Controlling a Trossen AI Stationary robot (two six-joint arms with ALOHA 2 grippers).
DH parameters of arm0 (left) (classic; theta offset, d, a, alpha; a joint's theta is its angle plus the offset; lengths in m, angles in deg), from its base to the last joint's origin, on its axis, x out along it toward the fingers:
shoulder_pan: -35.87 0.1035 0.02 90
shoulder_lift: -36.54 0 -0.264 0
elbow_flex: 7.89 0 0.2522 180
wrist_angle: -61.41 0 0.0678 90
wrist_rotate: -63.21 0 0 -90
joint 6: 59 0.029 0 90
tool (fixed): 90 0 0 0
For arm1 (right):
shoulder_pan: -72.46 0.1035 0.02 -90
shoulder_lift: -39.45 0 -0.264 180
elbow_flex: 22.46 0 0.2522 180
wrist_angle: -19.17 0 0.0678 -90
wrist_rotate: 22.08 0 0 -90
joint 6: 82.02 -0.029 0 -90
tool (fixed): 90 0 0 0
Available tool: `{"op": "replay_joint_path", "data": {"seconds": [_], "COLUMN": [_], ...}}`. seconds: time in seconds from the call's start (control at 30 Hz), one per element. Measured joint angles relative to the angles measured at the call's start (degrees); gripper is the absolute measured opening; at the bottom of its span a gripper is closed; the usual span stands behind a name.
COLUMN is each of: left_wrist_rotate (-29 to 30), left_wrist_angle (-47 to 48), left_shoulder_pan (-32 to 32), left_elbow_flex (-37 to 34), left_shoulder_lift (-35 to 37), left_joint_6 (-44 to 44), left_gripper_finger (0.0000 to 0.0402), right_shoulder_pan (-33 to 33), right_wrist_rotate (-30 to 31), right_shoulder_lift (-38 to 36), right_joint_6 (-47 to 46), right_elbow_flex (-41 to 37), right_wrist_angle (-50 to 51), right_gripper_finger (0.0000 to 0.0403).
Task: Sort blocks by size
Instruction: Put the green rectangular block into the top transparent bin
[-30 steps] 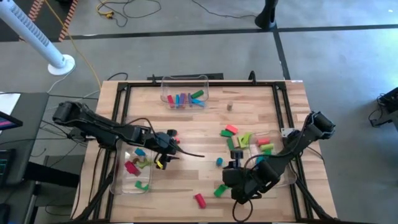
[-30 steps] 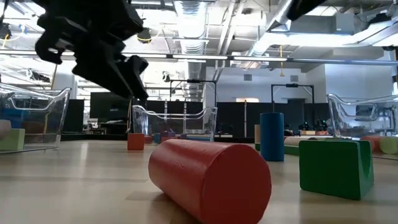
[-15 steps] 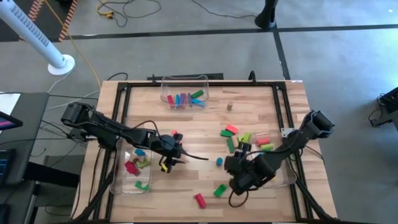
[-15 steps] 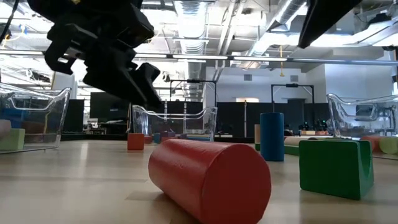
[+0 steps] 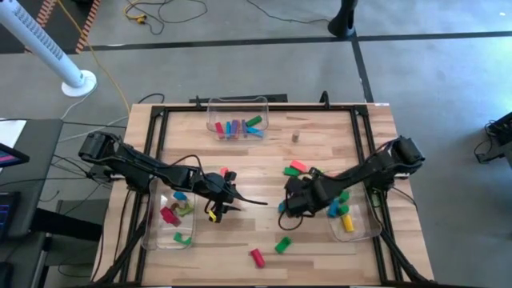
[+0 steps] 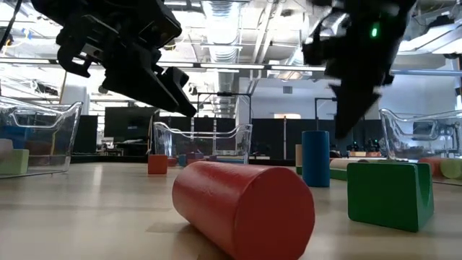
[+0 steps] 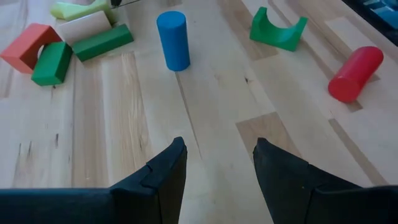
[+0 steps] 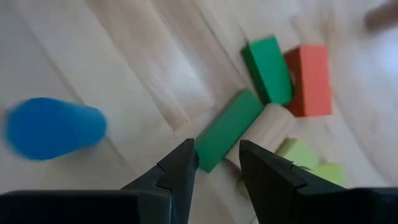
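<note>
Loose blocks lie on the wooden table: an upright blue cylinder (image 7: 173,40), a green arch (image 7: 278,29), a red cylinder (image 7: 356,73) on its side, and a cluster with a green bar (image 8: 227,129), a red block (image 8: 308,79) and a tan cylinder (image 8: 273,130). My left gripper (image 7: 217,146) hovers open over bare wood at the table's middle left (image 5: 232,196). My right gripper (image 8: 217,149) hangs open above the green bar's end, beside the blue cylinder (image 5: 282,208), pointing steeply down (image 6: 343,123). Neither holds anything.
Three clear bins hold sorted blocks: one at the far edge (image 5: 238,102), one at the near left (image 5: 154,232), one at the near right (image 5: 364,234). The green arch (image 5: 282,244) and red cylinder (image 5: 257,257) lie toward the near edge. A black frame rims the table.
My right gripper has swung from the near edge toward the far edge and down, rolling as it went, and now hangs over the block cluster by the blue cylinder. My left gripper has crept a little toward the table's right and tipped slightly upward. No block has moved.
</note>
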Motion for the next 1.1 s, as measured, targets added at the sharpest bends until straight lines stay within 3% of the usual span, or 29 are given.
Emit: {"op": "replay_joint_path", "data": {"seconds": [0.17,0.63,1.1], "left_wrist_rotate": [0.01,0.01,0.03], "left_wrist_angle": [-0.07,-0.02,-0.07], "left_shoulder_pan": [-0.01,-0.01,-0.01], "left_elbow_flex": [-0.02,-0.02,-0.02], "left_shoulder_lift": [0.00,0.04,0.04], "left_joint_6": [-0.04,-0.07,-0.28], "left_gripper_finger": [0.0178,0.0178,0.0178], "right_shoulder_pan": [-3.20,-3.82,-4.28], "right_wrist_rotate": [-3.60,-3.65,-4.09], "right_shoulder_lift": [0.00,-0.13,-0.17], "right_joint_6": [-1.53,-8.52,-7.91], "right_elbow_flex": [-4.09,-8.98,-9.19], "right_wrist_angle": [-5.72,-11.13,-12.75], "right_gripper_finger": [0.0169,0.0171,0.0217]}}
